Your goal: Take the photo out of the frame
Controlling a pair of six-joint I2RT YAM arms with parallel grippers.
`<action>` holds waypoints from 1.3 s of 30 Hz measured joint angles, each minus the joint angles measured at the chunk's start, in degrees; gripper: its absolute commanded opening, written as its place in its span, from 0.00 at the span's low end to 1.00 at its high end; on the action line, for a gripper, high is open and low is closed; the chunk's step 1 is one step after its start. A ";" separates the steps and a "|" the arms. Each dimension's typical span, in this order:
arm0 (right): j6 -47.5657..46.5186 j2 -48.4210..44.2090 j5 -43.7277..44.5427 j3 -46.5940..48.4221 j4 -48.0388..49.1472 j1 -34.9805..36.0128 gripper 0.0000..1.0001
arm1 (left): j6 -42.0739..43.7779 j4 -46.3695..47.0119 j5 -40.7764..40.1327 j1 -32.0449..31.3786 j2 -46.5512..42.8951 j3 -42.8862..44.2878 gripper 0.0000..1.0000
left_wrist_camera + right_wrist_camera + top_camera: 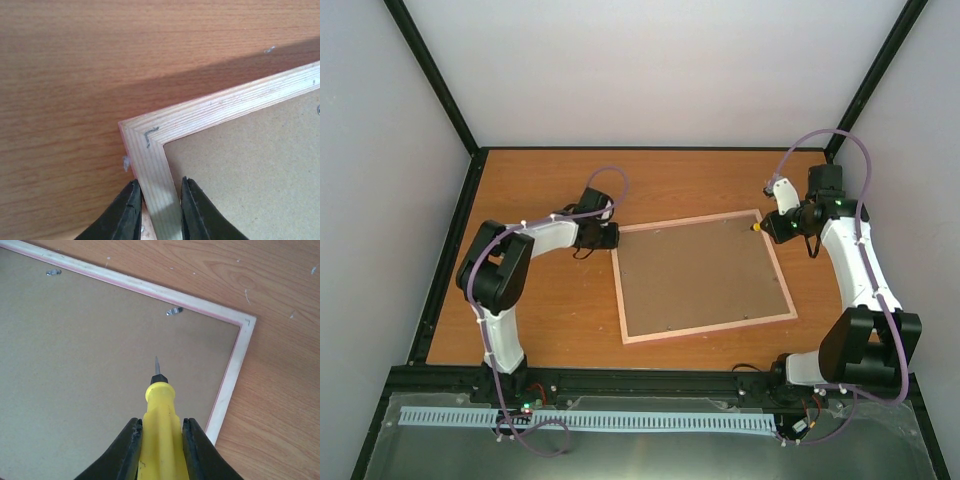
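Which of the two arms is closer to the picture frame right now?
Left. The left gripper clamps the frame on its edge beside a corner, touching it. The right gripper holds a yellow screwdriver over the brown backing board near another corner; whether its tip touches is unclear.

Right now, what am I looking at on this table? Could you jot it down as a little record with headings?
Frame: pink-edged, lying face down on the wooden table
Backing board: brown, facing up, with a metal tab at its edge
Photo: not visible
Left fingers: closed on the frame's rail near a corner
Right fingers: holding a yellow-handled screwdriver, tip over the board
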 measured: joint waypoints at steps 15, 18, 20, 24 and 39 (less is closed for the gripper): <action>-0.50 -0.20 -4.92 -0.07 -0.57 -0.02 0.03 | -10.54 -11.74 -7.63 -4.52 -7.10 0.11 0.53; -0.22 -0.17 -6.03 -0.11 -0.52 0.07 0.03 | -14.34 -12.90 -6.75 -8.72 -9.64 -1.99 0.53; -0.07 -0.13 -6.49 -0.11 -0.48 0.50 0.03 | -16.61 -13.62 -6.34 -11.15 -10.10 -2.86 0.53; 0.61 0.28 -7.19 -0.11 -0.26 2.03 0.03 | -19.96 -14.75 -5.40 -13.86 -10.21 -4.57 0.52; 1.97 0.79 -7.76 -0.44 0.15 4.33 0.03 | -25.99 -17.11 -5.07 -14.71 -13.25 -10.97 0.47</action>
